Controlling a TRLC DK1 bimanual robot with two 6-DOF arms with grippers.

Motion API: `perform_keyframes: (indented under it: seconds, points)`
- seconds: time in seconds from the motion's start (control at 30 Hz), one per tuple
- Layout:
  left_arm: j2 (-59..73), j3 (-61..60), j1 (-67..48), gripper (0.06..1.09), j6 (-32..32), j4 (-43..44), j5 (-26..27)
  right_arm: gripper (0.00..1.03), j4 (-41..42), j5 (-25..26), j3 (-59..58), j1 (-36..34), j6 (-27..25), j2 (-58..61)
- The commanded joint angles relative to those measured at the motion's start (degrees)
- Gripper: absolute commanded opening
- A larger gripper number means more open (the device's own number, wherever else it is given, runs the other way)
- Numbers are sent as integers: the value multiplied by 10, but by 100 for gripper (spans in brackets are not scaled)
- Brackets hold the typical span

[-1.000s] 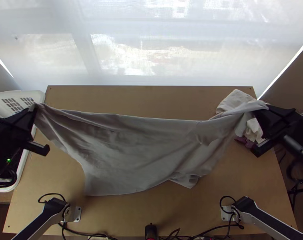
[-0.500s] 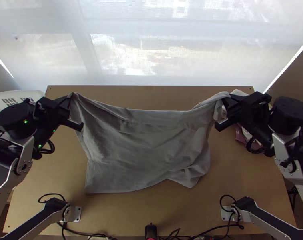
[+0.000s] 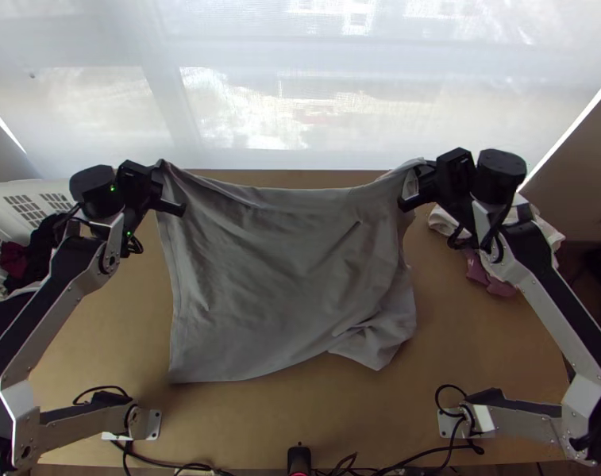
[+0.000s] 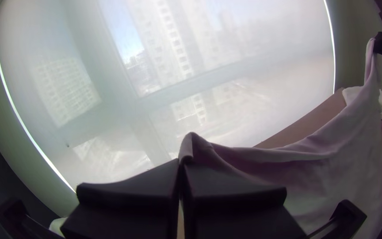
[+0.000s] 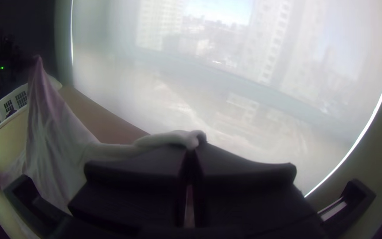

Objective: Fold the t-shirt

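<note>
Pinching one upper corner of the grey t-shirt [image 3: 276, 278] is the left end effector [image 3: 159, 168]; its fingers are pressed together, with a small peak of fabric rising from their tips. The right end effector [image 3: 424, 170] grips the other upper corner, its tips nearly closed on a bunched bit. Between them the t-shirt hangs spread, its top edge sagging slightly and its lower part lying on the counter [image 3: 491, 349], where the bottom corner on the right is rumpled.

Compared with half a second ago, both end effectors are farther toward the blind [image 3: 300, 87] and closer together, while the bottom hem lies almost where it did.

The counter is light wood, with black cables [image 3: 165, 462] along its near edge. By its left edge is a white basket [image 3: 38, 198] holding dark and red clothes; near the right edge sits a pile of white and purple cloth [image 3: 491, 279]. Beyond, pale daylight comes through the blind, tall buildings faint behind it.
</note>
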Motion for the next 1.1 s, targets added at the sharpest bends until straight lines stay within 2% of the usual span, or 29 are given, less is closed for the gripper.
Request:
perform_keyframes:
  seconds: [0.0, 0.43, 1.07]
  points:
    - [103, -5, 29, 9, -4, 75, 2, 2, 39, -7, 39, -24, 0, 125]
    - [277, 77, 33, 9, -12, 134, 2, 2, 20, -14, 231, -41, 1, 351]
    - [402, 122, 25, 9, -22, 168, 1, 3, 18, -14, 305, -45, 3, 491]
